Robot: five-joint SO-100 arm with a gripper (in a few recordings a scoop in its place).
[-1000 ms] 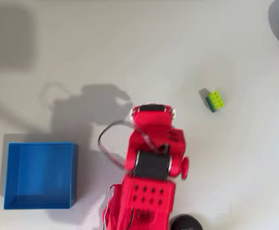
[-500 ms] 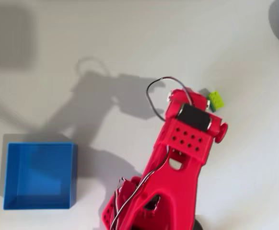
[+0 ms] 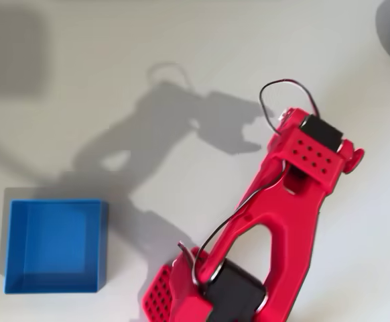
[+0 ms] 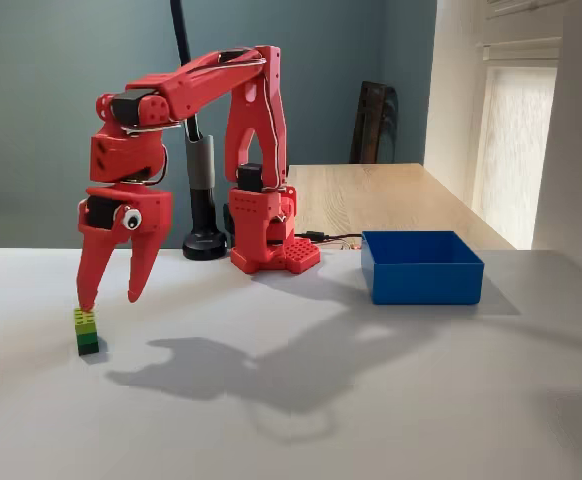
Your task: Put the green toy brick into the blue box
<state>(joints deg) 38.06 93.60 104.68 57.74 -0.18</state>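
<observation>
Over on the left side of the desk in the fixed view, the green toy brick is seen sitting upright on the surface, stacked taller than wide. The gripper is held just above it with jaws spread wide and nothing pinched, the left fingertip nearly over the brick, so the brick lies straight below and slightly left. The blue box is parked well apart on the right. Looks like a drop-and-close is needed next.

light: bright, even | shadows: soft arm shadow on table | overhead view: slightly soft
</observation>
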